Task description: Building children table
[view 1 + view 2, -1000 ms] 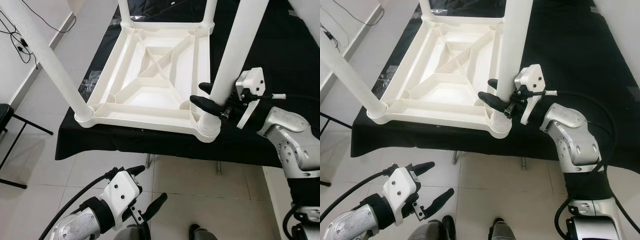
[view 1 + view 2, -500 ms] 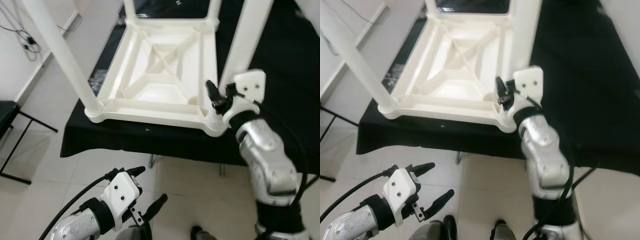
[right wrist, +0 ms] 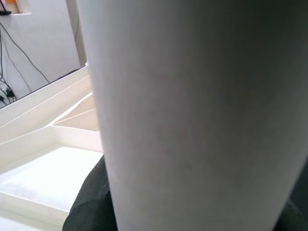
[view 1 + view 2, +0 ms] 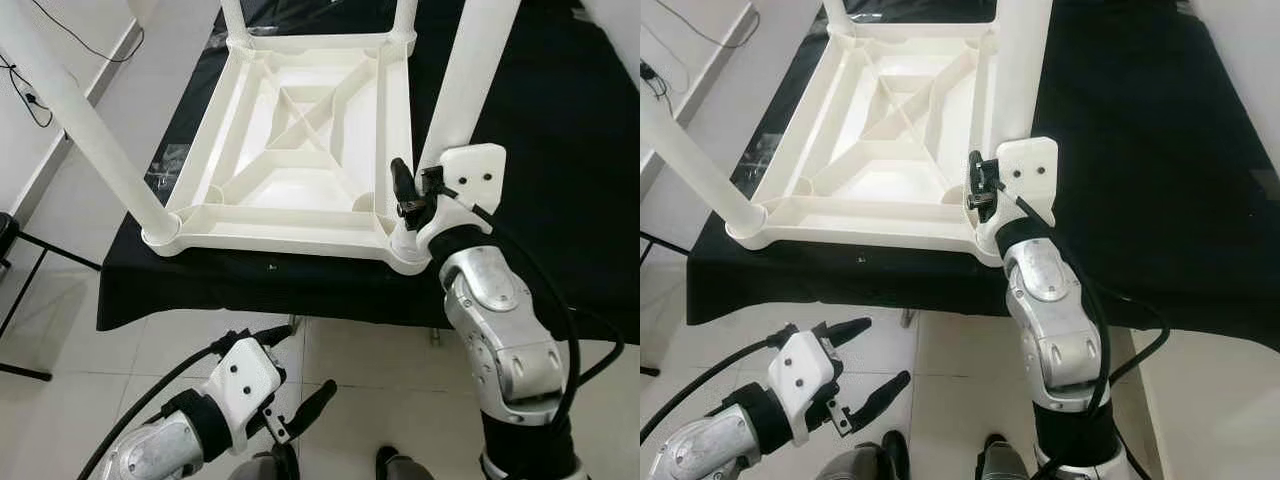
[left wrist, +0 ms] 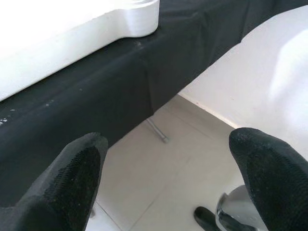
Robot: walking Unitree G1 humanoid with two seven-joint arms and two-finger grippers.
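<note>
Lying upside down on the black-draped table [image 4: 560, 120], the white children's table [image 4: 300, 140] has its near-right leg [image 4: 462, 80] clamped by the right gripper [image 4: 408, 190]; the left gripper [image 4: 285, 385] hangs spread apart above the floor.

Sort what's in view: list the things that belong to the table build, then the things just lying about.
Job:
white plastic upside-down tabletop
white plastic table leg
right gripper at that leg's base

Lying about:
black cloth-covered table
crumpled clear plastic wrap
black wall cables
idle left gripper

table legs [image 4: 468, 70] cut off above, right gripper [image 4: 408, 195] partly hidden
</note>
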